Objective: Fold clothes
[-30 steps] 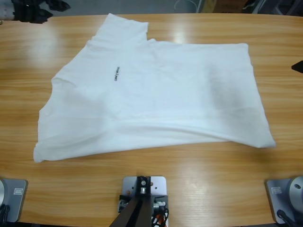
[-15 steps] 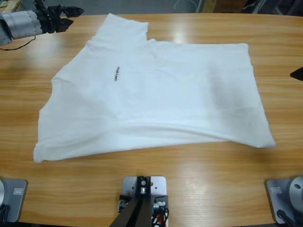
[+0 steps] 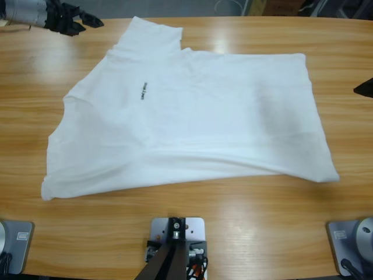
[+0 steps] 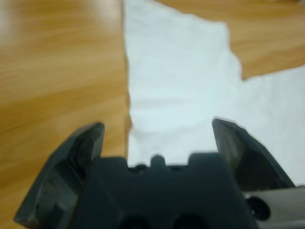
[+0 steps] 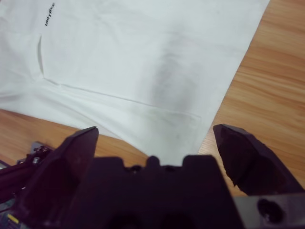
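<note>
The clothes are one white T-shirt (image 3: 192, 116) lying on the wooden table, its near side folded in, with a small dark text mark (image 3: 143, 91) on the chest. A sleeve (image 3: 148, 32) points to the table's far edge. My left gripper (image 3: 90, 22) hovers at the far left corner, just left of that sleeve, open and empty. The left wrist view shows the sleeve (image 4: 181, 81) ahead of the left gripper (image 4: 157, 126). Only a black tip of my right gripper (image 3: 365, 87) shows at the right edge. In its wrist view the right gripper (image 5: 157, 130) is open above the shirt's body (image 5: 143, 62), near the hem.
Bare wooden table (image 3: 192, 204) surrounds the shirt, with a wide strip along the near edge and narrower strips at left (image 3: 29, 105) and right (image 3: 349, 128). The table's far edge runs just behind the sleeve.
The left arm has come in from the far left corner toward the sleeve. The black tip at the right edge has shifted slightly down. The shirt has not moved.
</note>
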### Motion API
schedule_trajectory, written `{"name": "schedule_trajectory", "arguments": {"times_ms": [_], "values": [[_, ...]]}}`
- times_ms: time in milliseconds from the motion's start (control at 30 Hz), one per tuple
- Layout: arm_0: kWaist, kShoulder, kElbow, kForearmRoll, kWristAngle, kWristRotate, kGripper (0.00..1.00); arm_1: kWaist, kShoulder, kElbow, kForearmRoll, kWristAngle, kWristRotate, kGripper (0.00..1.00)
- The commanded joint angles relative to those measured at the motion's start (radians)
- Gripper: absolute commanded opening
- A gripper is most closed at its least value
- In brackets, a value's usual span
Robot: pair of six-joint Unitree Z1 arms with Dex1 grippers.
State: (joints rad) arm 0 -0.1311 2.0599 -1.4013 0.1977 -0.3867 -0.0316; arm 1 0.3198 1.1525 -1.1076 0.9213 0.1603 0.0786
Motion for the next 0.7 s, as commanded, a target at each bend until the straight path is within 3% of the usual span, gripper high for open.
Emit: {"name": "schedule_trajectory", "arguments": {"times_ms": [33,333,467,700], "values": [[-0.081,0.08,-0.227,0.32,0.264,0.081,0.895,0.015,0.011,0.005,0.014,-0.016,-0.007,1.0],[-0.078,0.193,-0.357,0.39,0.198,0.04,0.918,0.016,0.006,0.009,0.019,-0.032,-0.008,1.0],[-0.072,0.213,-0.405,0.418,0.094,-0.028,0.905,0.016,0.016,0.011,0.017,-0.037,-0.008,1.0],[-0.076,0.283,-0.543,0.554,0.092,-0.119,0.904,0.016,0.027,0.005,0.017,-0.039,-0.008,1.0]]}}
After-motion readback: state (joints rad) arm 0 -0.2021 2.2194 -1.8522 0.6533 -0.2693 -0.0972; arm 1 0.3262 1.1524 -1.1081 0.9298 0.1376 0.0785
